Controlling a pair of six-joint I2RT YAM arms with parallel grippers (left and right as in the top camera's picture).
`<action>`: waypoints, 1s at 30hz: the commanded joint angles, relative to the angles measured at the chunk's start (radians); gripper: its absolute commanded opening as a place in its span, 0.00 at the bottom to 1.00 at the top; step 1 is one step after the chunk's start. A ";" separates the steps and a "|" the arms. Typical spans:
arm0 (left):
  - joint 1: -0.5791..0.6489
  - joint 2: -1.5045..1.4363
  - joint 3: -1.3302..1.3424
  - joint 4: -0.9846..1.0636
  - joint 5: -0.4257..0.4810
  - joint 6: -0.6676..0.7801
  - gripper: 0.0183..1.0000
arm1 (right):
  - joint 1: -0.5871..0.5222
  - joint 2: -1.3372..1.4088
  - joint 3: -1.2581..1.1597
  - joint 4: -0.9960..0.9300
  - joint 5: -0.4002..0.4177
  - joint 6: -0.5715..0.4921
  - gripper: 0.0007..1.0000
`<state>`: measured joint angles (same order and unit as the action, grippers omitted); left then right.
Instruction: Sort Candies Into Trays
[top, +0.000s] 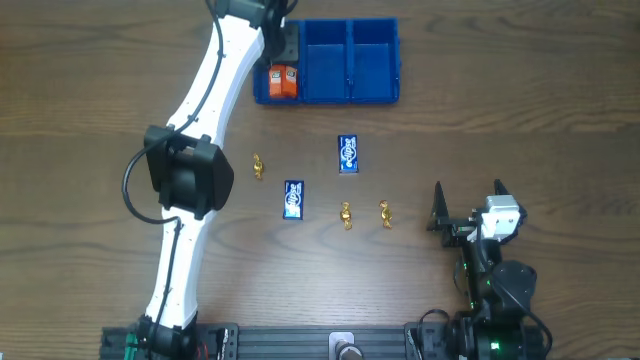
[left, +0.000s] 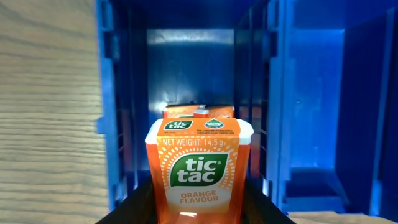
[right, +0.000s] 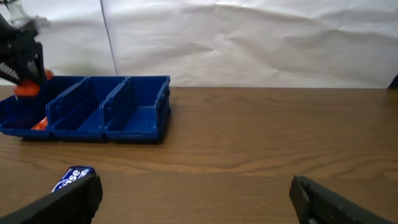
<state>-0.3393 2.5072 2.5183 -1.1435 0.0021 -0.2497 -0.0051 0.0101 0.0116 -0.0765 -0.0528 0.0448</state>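
The left arm reaches up the left side of the top view to the blue tray (top: 375, 60) at the upper middle of the frame. The left gripper (left: 200, 208) has its fingers clamped on an orange candy box (left: 201, 171), which stands upright with its label facing the wrist camera. It is held over the tray's leftmost compartment. In the right wrist view this box shows as an orange patch under the gripper, just above the tray's rim at the far left of the frame. Two more orange boxes lie in the same compartment, right behind the held one. The tray's middle and right compartments show bare blue floors. Below the tray, on the brown wooden worktop (top: 520, 130), two blue packets lie apart, one (top: 347, 154) near the middle of the frame and one (top: 294, 199) lower and to its left. Three gold-wrapped candies lie around them, one (top: 258, 166) at the left and two (top: 346, 215) (top: 386, 213) side by side lower down. The right gripper (top: 468, 190) is at the lower right, well apart from the candies, its fingers spread wide and grasping nothing.
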 joint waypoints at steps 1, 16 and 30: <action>0.013 0.037 -0.001 0.005 0.017 0.010 0.35 | 0.003 -0.007 -0.004 -0.003 -0.002 0.011 1.00; 0.012 -0.228 -0.030 0.027 0.014 0.006 1.00 | 0.003 -0.007 -0.004 -0.003 -0.002 0.011 1.00; 0.014 -1.272 -1.281 0.867 -0.065 0.126 1.00 | 0.003 -0.007 -0.004 -0.003 -0.002 0.011 1.00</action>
<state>-0.3336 1.3880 1.5692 -0.4297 -0.0402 -0.2066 -0.0051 0.0097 0.0116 -0.0769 -0.0532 0.0448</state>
